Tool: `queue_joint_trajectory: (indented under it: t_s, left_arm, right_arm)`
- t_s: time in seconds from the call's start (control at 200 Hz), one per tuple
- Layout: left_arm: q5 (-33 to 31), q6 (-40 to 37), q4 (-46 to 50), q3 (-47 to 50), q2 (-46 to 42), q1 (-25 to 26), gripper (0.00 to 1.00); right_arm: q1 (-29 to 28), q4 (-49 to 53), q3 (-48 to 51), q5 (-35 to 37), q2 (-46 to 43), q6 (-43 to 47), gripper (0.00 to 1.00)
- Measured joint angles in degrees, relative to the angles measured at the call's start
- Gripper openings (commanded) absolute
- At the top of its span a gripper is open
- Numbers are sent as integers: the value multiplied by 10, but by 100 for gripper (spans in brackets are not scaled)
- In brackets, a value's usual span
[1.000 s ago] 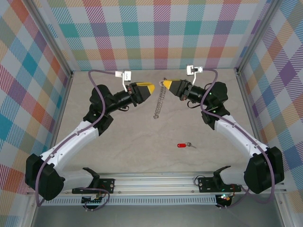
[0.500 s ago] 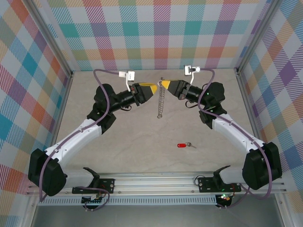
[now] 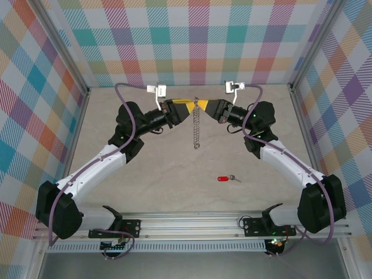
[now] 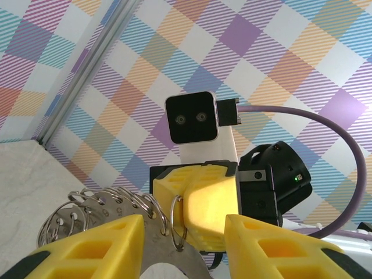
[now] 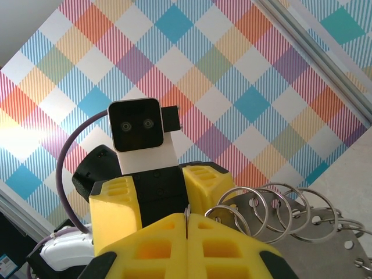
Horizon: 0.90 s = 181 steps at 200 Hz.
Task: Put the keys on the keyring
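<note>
Hanging above the far middle of the pale bench (image 3: pixel 157 174), a large grey metal keyring (image 3: pixel 197 125) edged with silver loops.
Right jaws clenched on its top; left jaws parted, straddling it from the left. Tiny silver key with red oval tag (image 3: pixel 226 178) lies near-right on the bench.

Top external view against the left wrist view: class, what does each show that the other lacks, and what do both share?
Top external adds the key with its red tag lying on the table. Left wrist adds the keyring's separate small loops and the right wrist's camera close up. Both share the keyring pinched in the right hand, with the open left hand straddling it.
</note>
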<state>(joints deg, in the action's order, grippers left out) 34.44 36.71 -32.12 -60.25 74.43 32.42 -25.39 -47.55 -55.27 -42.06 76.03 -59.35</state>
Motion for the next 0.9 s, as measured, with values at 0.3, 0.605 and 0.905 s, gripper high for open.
queue_joint_trajectory:
  t_s: [0.3, 0.605, 0.905]
  left_arm:
    - [0, 0, 0, 0, 5, 5, 37]
    - [0, 1, 0, -8, 12, 9, 21]
    - [0, 2, 0, -8, 13, 9, 24]
  right_arm:
    - [-2, 0, 0, -2, 0, 0, 0]
    - [-2, 1, 0, -4, 0, 0, 0]
    - [-2, 6, 0, -4, 0, 1, 0]
